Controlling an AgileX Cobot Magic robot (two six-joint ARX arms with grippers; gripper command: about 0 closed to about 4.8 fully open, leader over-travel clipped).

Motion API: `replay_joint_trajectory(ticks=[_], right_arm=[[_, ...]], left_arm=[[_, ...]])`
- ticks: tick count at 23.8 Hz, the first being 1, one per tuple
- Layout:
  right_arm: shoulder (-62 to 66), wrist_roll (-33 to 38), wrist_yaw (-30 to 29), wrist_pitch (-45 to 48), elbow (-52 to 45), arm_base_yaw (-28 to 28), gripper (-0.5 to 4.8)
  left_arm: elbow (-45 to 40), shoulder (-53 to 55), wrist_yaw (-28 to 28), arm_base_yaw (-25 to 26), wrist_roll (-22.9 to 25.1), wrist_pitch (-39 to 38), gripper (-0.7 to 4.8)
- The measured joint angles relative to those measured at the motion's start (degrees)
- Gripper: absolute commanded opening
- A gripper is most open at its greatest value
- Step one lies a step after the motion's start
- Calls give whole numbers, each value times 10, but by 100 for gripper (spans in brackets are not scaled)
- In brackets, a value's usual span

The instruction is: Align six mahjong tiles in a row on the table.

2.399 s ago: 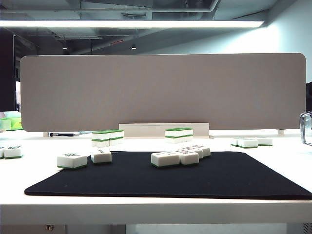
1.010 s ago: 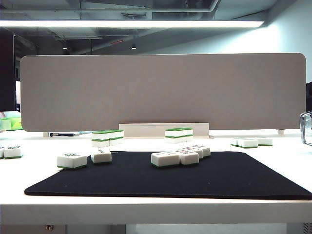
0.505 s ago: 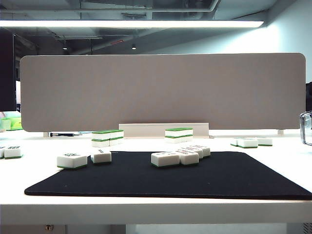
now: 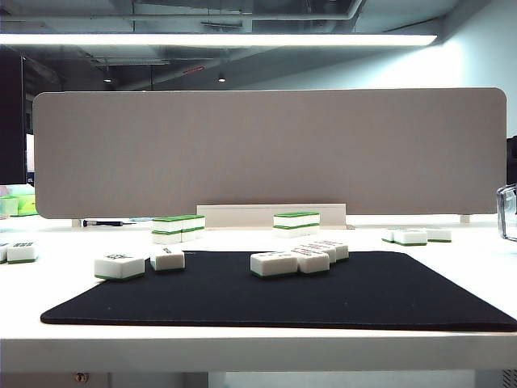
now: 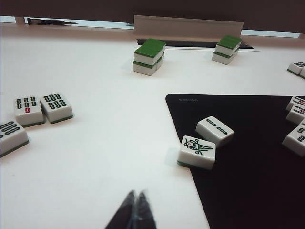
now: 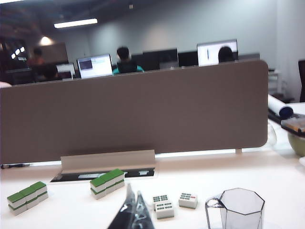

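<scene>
Mahjong tiles (image 5: 206,141) beyond closed left gripper (image 5: 135,206), apart.

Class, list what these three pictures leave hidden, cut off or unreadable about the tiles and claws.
- Exterior view: neither claw appears; tile marks too small and foreshortened to read.
- Left wrist view: left claw base cut by the frame edge; tile cropped at the edge.
- Right wrist view: right claw cut off; black mat out of frame; tile marks blurred.

Both grippers' fingers (image 5: 135,212) (image 6: 133,210) are slim, dark, glossy blades tapering to points, possibly black plastic.
</scene>
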Motion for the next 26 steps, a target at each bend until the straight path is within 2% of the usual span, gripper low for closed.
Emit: replay_joint_trajectory(ticks=[3, 11, 17, 26], right_arm=[[0, 0, 0, -96, 61, 0, -1], [1, 0, -14, -264, 176, 0, -1], [2, 1, -81, -400, 238, 0, -1], [2, 14, -181, -481, 278, 0, -1]], left_arm=[[0, 0, 0, 0, 0, -3, -6], [0, 0, 0, 0, 0, -7, -6], [0, 0, 0, 0, 0, -7, -6], [0, 0, 0, 0, 0, -8, -6]])
